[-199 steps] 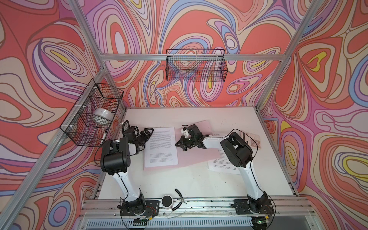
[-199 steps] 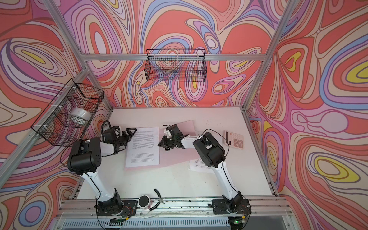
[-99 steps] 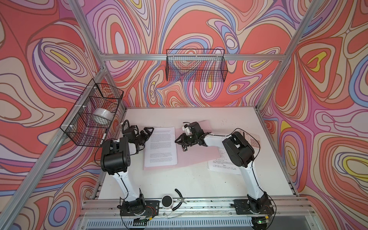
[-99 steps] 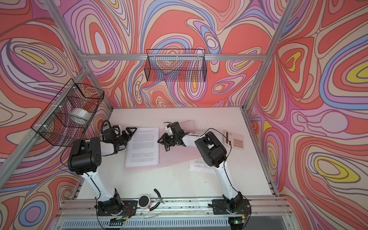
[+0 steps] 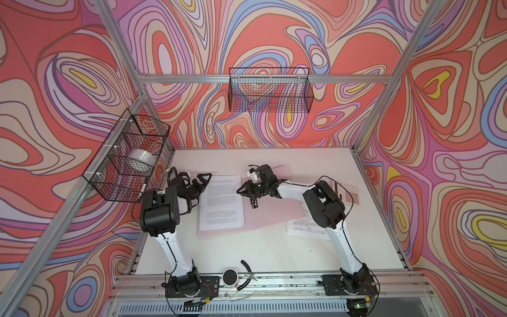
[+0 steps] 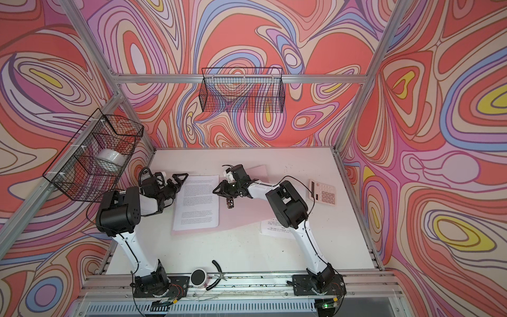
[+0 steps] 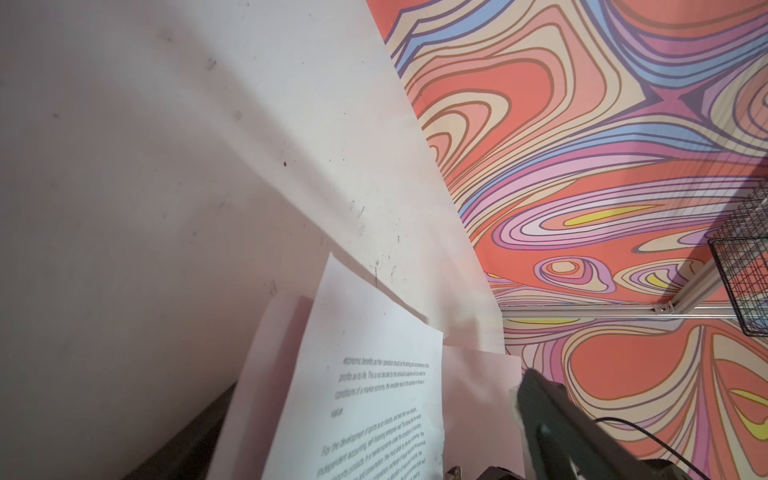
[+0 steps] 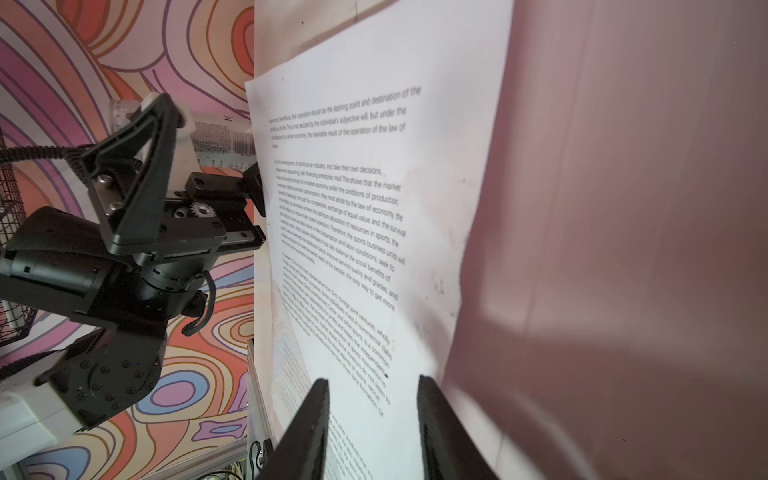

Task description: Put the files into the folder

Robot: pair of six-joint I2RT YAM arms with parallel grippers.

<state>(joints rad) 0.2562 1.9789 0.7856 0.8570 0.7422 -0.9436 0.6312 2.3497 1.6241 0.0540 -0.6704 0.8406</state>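
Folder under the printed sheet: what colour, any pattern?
The folder is plain pale pink, with no print or pattern. It shows best in the right wrist view.

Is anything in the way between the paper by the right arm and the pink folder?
No. Nothing lies on the table between that paper and the folder. Only the right arm's elbow hangs above the paper and hides part of it.

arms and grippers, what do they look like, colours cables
The left arm and right arm: white link shells, bulky black joint housings, black bases, thin black cables alongside. The left gripper and right gripper are black with triangular open-frame fingers.
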